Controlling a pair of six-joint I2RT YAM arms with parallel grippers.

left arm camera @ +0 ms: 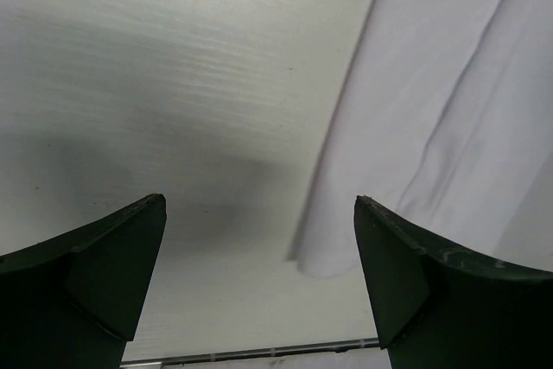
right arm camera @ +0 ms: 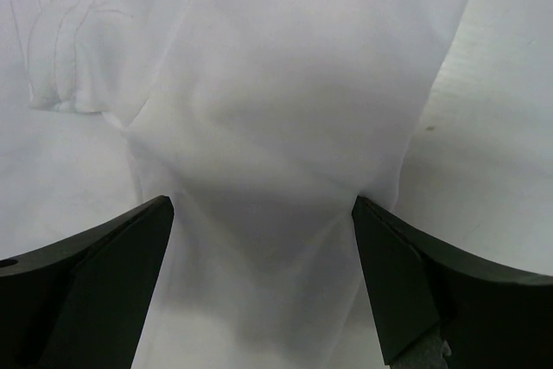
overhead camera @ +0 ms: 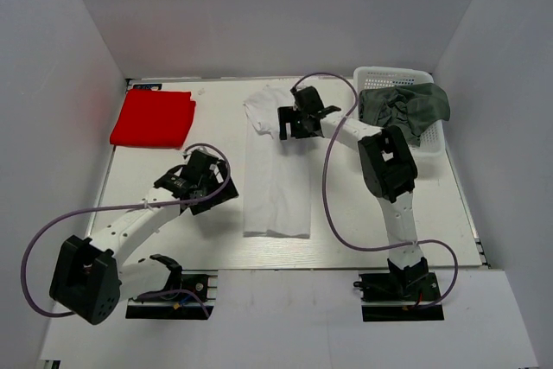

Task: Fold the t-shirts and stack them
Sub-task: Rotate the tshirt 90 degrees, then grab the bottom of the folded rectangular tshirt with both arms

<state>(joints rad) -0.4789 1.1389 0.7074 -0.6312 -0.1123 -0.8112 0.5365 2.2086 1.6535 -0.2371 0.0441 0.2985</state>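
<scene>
The white t-shirt (overhead camera: 276, 187) lay as a long strip mid-table, its far end partly hidden beneath the right gripper (right arm camera: 261, 203), whose jaws stood wide apart over the cloth, holding nothing; whether they touched it was unclear. The left gripper (left arm camera: 259, 203) hung equally wide and empty over bare table (left arm camera: 173, 84), a shirt corner just beside it. The red t-shirt (overhead camera: 154, 118) sat folded far left; the grey-green t-shirt (overhead camera: 406, 105) lay bunched in the basket (overhead camera: 393, 73).

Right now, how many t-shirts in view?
3: the red t-shirt folded, far left; the white t-shirt laid out lengthwise in the middle; the dark grey-green t-shirt bunched in the white lattice basket, far right. More could be hidden under it.
</scene>
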